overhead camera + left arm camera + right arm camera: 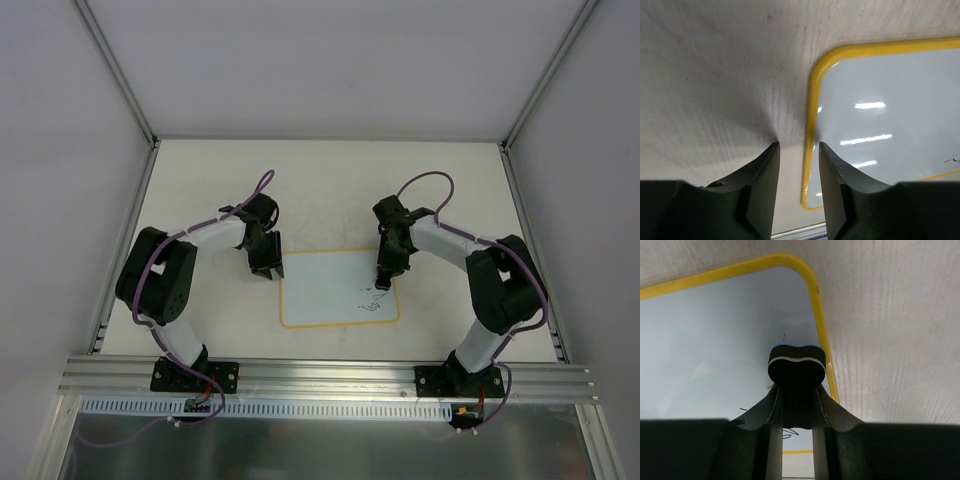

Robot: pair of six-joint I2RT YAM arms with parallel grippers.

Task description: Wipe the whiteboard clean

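Your whiteboard (320, 290): mostly clean, scribbles (371, 303) left near its right edge. Right gripper (797, 386) clamps the eraser (796, 364); left gripper (799, 145) part-open, empty.

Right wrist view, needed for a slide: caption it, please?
Black eraser clamped in the right jaws over the yellow-rimmed whiteboard, a few scribbles beside it.

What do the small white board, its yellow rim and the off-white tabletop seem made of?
Small white rectangular board: glossy coated surface, perhaps melamine; bright bars of light reflect in it. Yellow rim: probably plastic, smooth, softly shiny. Off-white tabletop: matte, streaked and speckled, perhaps laminate.
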